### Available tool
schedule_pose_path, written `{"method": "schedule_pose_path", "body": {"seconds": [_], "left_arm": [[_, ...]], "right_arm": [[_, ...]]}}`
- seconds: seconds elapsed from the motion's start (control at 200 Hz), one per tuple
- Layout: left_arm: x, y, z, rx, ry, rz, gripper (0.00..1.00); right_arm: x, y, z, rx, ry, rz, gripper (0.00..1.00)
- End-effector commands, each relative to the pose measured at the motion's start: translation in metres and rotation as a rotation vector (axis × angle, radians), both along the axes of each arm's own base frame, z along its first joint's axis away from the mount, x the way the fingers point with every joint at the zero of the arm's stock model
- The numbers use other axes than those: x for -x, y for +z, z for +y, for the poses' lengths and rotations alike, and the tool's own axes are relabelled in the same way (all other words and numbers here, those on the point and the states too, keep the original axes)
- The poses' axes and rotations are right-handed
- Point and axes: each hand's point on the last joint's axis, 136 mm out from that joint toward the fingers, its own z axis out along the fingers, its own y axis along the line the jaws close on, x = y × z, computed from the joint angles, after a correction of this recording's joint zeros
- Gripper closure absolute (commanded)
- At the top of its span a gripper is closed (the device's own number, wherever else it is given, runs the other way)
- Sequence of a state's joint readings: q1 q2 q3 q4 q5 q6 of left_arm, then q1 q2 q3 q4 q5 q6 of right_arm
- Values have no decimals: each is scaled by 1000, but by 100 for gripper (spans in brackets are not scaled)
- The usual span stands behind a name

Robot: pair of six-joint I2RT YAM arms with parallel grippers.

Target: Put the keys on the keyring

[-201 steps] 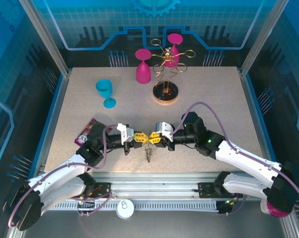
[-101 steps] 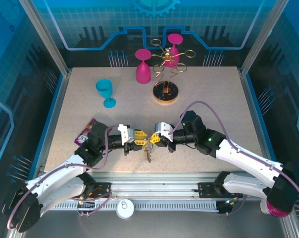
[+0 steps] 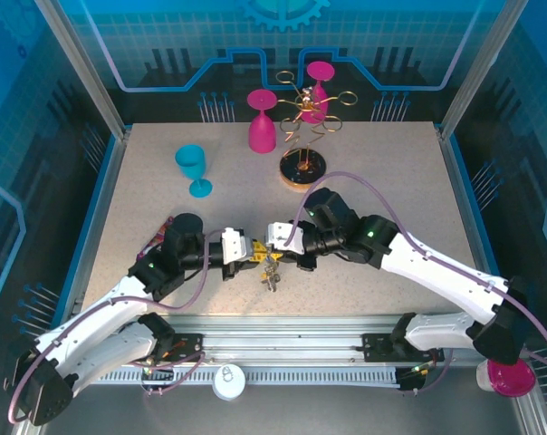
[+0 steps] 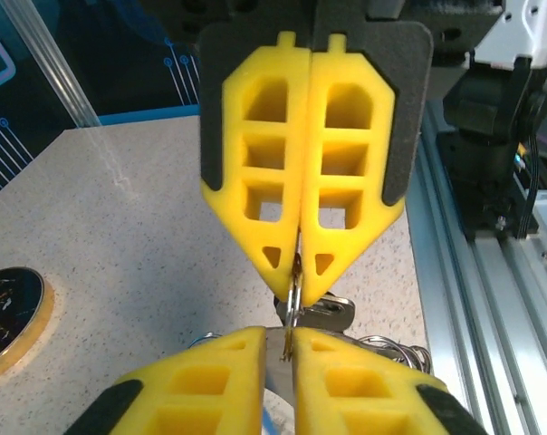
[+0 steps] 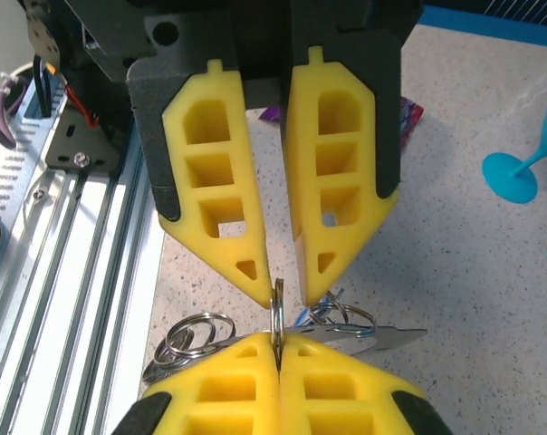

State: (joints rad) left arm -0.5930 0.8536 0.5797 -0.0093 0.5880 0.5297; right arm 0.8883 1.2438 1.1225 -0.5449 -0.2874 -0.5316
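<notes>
The right claw [image 5: 278,352] is clamped on the thin keyring [image 5: 278,313], whose edge sits between the left claw's [image 5: 288,296] barely parted tips, with keys [image 5: 373,338] bunched just beside.

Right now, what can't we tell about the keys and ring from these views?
Top external: keys too small to count, or to see which are threaded.
Left wrist: metal ring edge-on, mostly hidden inside the shut right end effector and the left end effector.
Right wrist: left end effector's tips sit slightly apart around the metal ring; real grip unconfirmed. Keys half hidden behind the right end effector's fingers.
</notes>
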Motion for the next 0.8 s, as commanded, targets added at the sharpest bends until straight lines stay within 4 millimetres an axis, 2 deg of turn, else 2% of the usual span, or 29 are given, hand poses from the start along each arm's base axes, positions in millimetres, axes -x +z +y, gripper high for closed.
{"method": "schedule_pose_path", "body": {"seconds": [0.0, 0.095, 0.18, 0.315, 0.435, 0.465, 0.59, 0.791], "left_arm": [[1, 8, -2, -8, -22, -19, 90], [1, 9, -3, -5, -29, -15, 92], [2, 9, -4, -2, -32, -16, 100], [1, 11, -2, 27, -15, -40, 100], [1, 16, -2, 98, 1, -65, 100], [2, 18, -2, 115, -2, -65, 100], [5, 21, -4, 154, -20, -62, 100], [8, 21, -5, 168, -38, -56, 100]], "right_arm": [[5, 11, 5, 22, 43, -31, 100], [6, 16, 10, 13, 56, -34, 100], [6, 18, 12, 7, 52, -31, 100], [3, 24, 6, -48, 2, -23, 100], [-1, 26, -9, -142, -67, 10, 69], [-2, 27, -12, -171, -79, 25, 64], [-1, 22, -17, -237, -103, 69, 60], [1, 22, -10, -295, -90, 103, 60]]}}
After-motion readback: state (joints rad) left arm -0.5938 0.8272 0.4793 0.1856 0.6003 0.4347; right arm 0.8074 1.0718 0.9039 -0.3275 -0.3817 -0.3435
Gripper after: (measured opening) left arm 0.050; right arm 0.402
